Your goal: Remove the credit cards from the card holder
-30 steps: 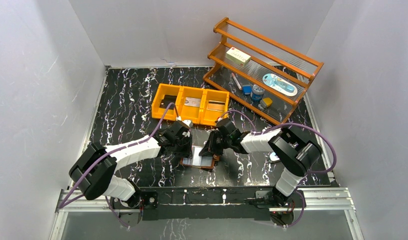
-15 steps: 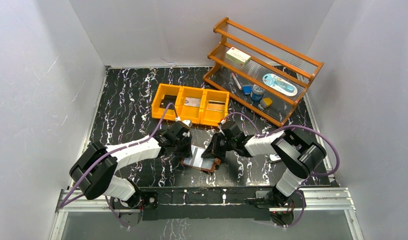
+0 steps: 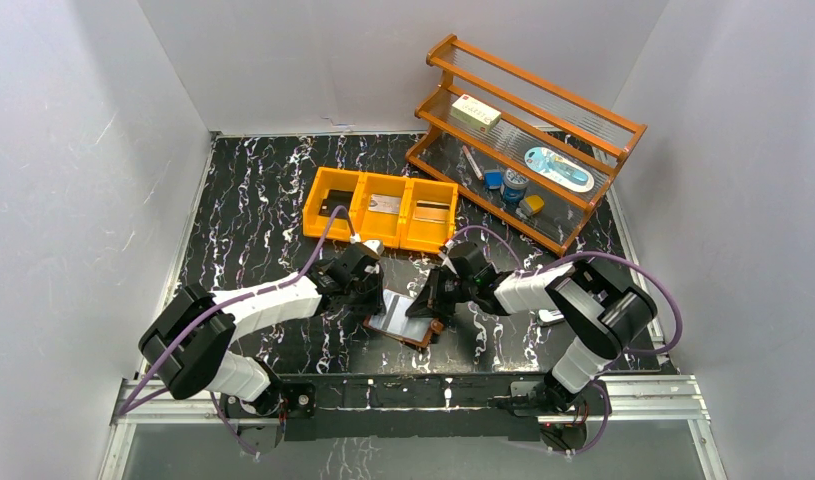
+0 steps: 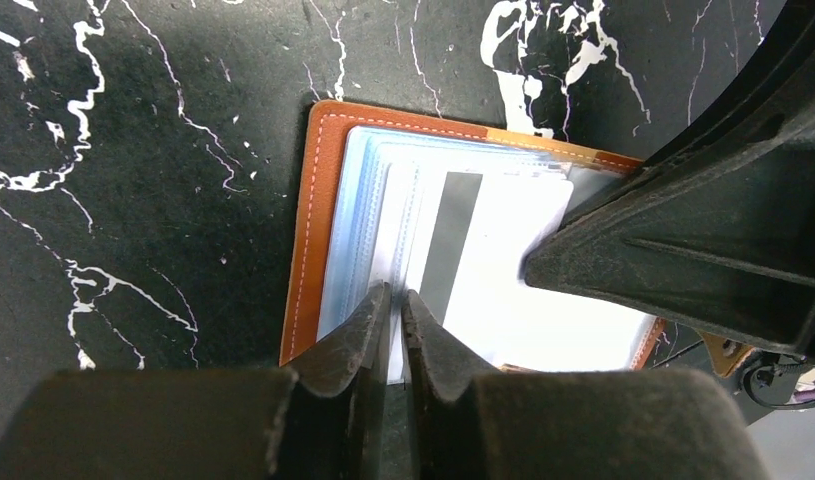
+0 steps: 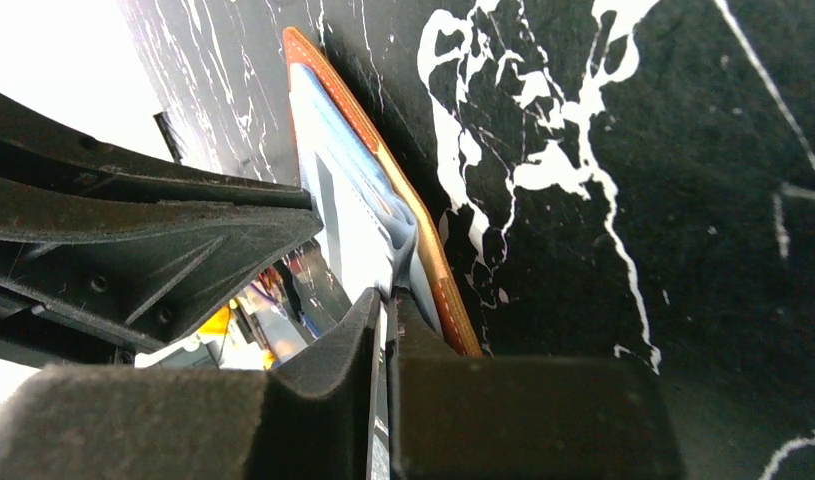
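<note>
The brown card holder (image 3: 415, 337) lies open on the black marble table between my grippers, with pale blue-clear sleeves up. A silvery-white credit card (image 3: 398, 315) with a grey stripe sits in the top sleeve. In the left wrist view the holder (image 4: 305, 230) and card (image 4: 453, 240) lie just ahead. My left gripper (image 4: 395, 300) is shut on the sleeve's near edge; whether the card is also pinched is unclear. It shows from above too (image 3: 373, 293). My right gripper (image 5: 388, 297) is shut on a bunched sleeve of the holder (image 5: 423, 230), at its right side (image 3: 430, 305).
An orange three-compartment bin (image 3: 323, 178) stands behind the holder, with a dark card (image 3: 333, 208), a silvery card (image 3: 386, 205) and a tan card (image 3: 433, 211) in it. A wooden rack (image 3: 543, 85) with small items stands at the back right.
The right gripper has moved a little to the right, and the card holder has turned and tilted with it. The left gripper has stayed at the holder's left edge.
</note>
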Robot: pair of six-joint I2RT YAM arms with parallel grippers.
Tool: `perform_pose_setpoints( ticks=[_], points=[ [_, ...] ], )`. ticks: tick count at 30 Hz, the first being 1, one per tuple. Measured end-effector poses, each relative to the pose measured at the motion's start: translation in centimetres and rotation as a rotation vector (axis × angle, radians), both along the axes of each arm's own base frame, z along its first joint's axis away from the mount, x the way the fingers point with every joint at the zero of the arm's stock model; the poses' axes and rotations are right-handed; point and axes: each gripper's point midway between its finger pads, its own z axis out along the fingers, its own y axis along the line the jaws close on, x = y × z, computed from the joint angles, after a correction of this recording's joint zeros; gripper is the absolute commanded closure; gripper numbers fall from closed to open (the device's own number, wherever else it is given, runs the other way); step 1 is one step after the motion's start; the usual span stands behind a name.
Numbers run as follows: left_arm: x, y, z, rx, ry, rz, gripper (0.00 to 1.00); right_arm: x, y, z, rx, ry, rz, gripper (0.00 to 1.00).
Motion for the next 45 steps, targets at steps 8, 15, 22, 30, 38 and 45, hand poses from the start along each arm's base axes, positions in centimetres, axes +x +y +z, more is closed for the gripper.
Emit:
perform_pose_setpoints(
  ticks=[8,15,22,30,38,45],
  points=[
    [0.1,0.2,-0.3,0.014,-0.004,0.016,0.91,-0.2,-1.5,0.3,-0.003,0.005,0.039,1.00],
    [-0.1,0.8,-0.8,0.044,0.006,0.024,0.82,-0.8,-2.1,0.2,0.002,0.009,0.093,1.00],
    [-0.6,1.6,1.2,0.038,-0.024,0.015,0.61,-1.0,-1.3,-0.3,0.002,0.016,0.192,1.00],
    [-0.6,0.9,3.6,-0.038,-0.077,-0.019,0.56,-0.5,1.5,-0.3,-0.004,-0.038,0.324,1.00],
    [-2.0,0.3,0.7,-0.033,0.025,-0.067,0.58,-0.7,1.7,-0.4,-0.004,-0.033,0.352,1.00],
    [-1.7,-0.5,0.5,-0.064,0.030,-0.069,0.64,-0.7,1.2,-0.6,-0.022,-0.011,0.331,0.99]
  ],
)
